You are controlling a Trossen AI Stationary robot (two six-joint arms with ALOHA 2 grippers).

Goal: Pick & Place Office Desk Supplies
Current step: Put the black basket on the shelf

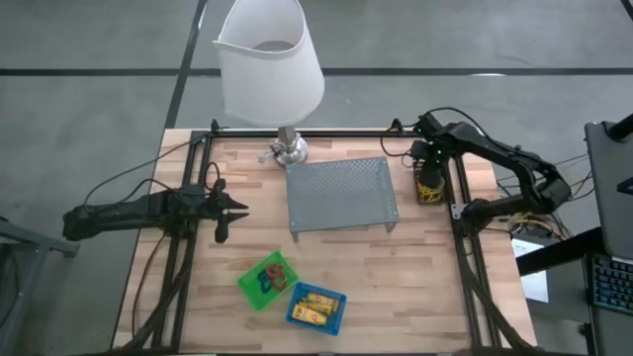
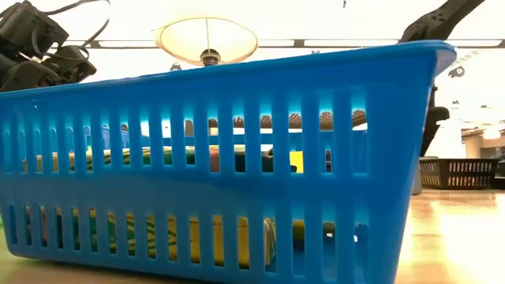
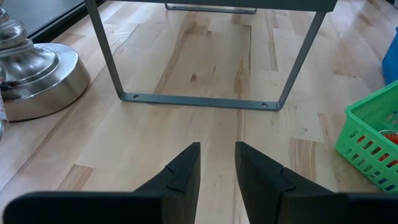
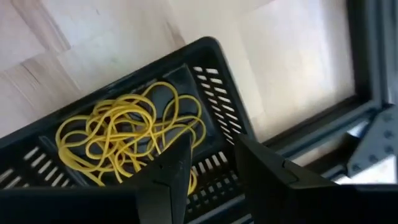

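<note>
Right hand [image 4: 208,165] poised over black bin [image 4: 217,93] at bench's [image 1: 425,267] right edge, fingers narrowly parted, gripping nothing; yellow rubber bands [image 4: 124,134] tangled inside. Left hand [image 3: 217,174] idle at left side, narrow gap, empty. Green bin [image 1: 265,280] and blue bin [image 1: 317,307] near front edge.

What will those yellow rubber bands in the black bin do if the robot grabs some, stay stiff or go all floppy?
Probably floppy: the rubber bands lie in loose, curling loops. They look tangled together, so pulling one may drag several along. The black bin looks light and might shift too. The right gripper hovers just over them.
</note>
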